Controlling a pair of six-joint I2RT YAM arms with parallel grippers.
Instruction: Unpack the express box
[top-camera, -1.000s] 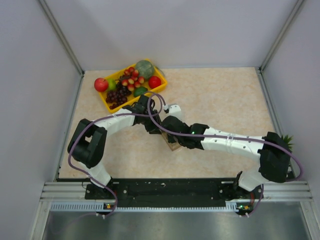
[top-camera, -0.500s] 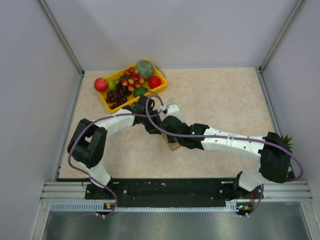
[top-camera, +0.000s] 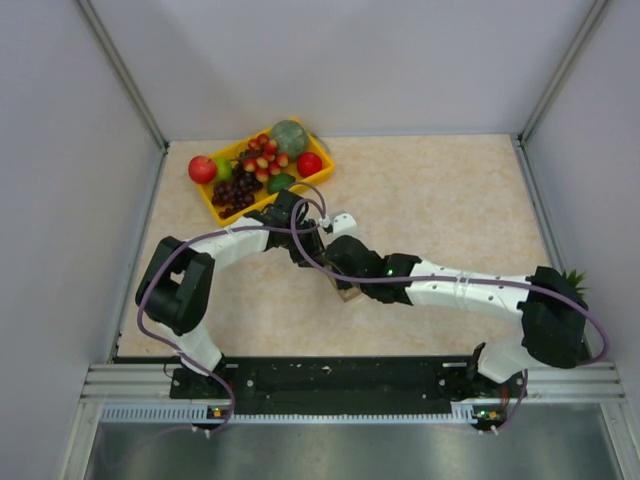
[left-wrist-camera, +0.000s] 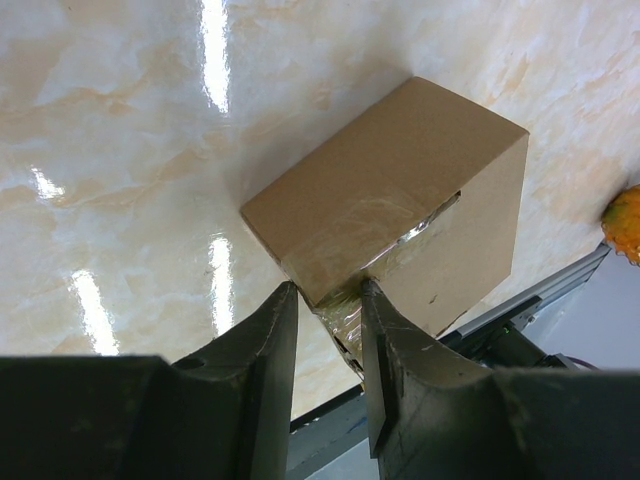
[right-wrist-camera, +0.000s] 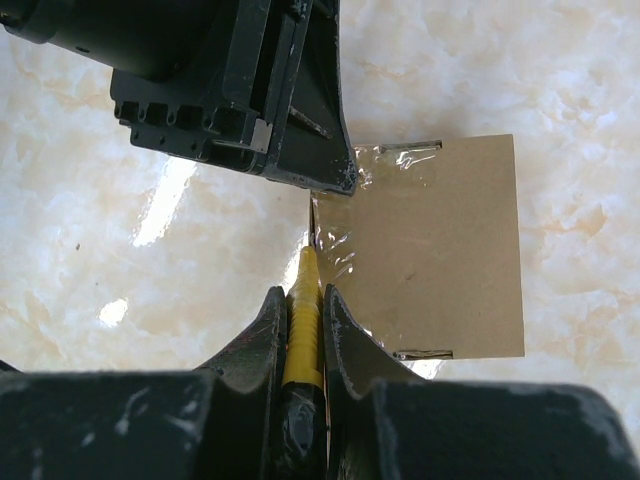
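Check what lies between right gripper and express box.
A yellow cutter in the right gripper, its tip at the taped edge of the express box; right wrist view.

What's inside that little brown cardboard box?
Nothing can be seen: the express box is closed, with clear tape along one edge, so its cardboard walls hide whatever it holds.

- Pale grey wall panels close the space in at the back and on both sides.
- Slim metal posts slant down at the two back corners.
- Here's the table top: beige, marbled and glossy, with streaks of reflected light glaring off it.
- An aluminium rail runs along the near edge, with a dull metal sheet below.
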